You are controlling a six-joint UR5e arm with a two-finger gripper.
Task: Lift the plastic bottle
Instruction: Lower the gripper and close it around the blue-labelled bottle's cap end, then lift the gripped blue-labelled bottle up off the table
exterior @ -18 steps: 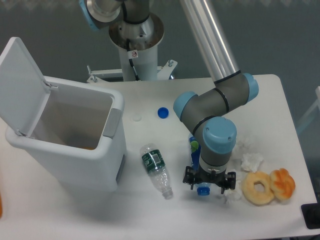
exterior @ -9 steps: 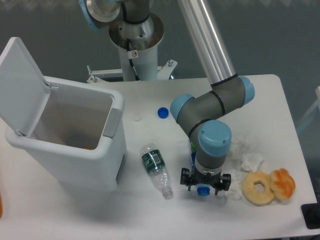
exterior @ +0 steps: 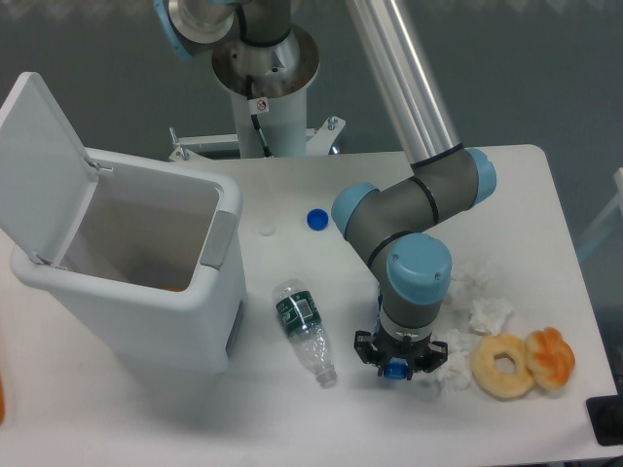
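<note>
Gripping plastic bottle (exterior: 394,370) | gripper (exterior: 395,362) clenched around it | only its blue cap shows beneath the wrist

The pincer (exterior: 394,368) sits low over the table (exterior: 545,195), hemmed in by crumpled tissues (exterior: 474,304) and a doughnut (exterior: 502,365) to one side and a capless bottle (exterior: 304,331) to the other. The open bin (exterior: 146,272) blocks the table's left side; bare surface lies along the front edge.
</note>
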